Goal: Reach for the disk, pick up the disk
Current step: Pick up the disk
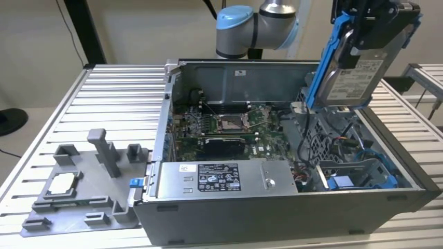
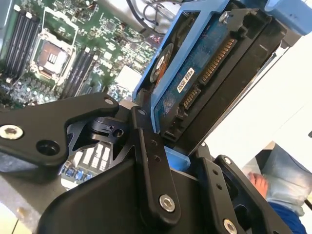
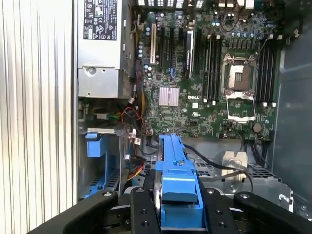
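Note:
The disk (image 1: 354, 72), a silver hard drive with a white label and a blue plastic frame, hangs tilted on edge above the open computer case's far right corner in the exterior view. My gripper (image 1: 376, 28) is shut on its upper end. In the second wrist view the disk (image 2: 195, 83) shows its circuit side and connector, clamped between the black fingers (image 2: 148, 156) of the gripper (image 2: 178, 146). In the first wrist view the disk's blue frame (image 3: 175, 175) sits edge-on between the fingers (image 3: 141, 209) of the gripper (image 3: 178, 202).
Below lies the open computer case (image 1: 277, 207) with its motherboard (image 1: 229, 127) and a silver power supply box (image 1: 221, 179) at the front. A blue drive bay (image 1: 360, 174) sits in the case at the exterior view's right. On the slatted table, a grey fixture (image 1: 83, 181) holds a small chip (image 1: 61, 182).

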Available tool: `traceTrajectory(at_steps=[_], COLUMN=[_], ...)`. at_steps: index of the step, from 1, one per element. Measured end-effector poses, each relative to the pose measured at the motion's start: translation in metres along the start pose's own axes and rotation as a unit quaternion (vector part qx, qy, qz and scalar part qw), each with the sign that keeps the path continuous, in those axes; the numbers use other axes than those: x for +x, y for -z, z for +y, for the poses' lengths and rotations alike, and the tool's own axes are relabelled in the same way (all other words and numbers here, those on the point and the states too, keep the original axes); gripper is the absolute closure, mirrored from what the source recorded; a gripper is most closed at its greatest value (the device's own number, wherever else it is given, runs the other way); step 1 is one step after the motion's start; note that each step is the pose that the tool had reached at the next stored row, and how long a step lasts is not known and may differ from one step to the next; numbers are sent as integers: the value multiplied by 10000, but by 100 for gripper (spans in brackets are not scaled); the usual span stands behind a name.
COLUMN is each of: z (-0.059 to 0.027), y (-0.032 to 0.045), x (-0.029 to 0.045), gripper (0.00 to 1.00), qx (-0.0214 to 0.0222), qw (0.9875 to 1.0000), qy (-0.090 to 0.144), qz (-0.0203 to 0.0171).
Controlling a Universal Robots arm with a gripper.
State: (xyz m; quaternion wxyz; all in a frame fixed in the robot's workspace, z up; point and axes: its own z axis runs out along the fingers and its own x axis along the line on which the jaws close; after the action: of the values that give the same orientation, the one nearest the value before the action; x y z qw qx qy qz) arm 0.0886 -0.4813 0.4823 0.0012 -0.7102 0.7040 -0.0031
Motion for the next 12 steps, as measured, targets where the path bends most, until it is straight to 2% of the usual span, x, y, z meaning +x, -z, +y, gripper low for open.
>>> traceTrajectory(at_steps=[12], z=[-17], y=[-1], x=[174], gripper=[100], qx=[-78], qw=[10000], qy=[0], qz=[-1])
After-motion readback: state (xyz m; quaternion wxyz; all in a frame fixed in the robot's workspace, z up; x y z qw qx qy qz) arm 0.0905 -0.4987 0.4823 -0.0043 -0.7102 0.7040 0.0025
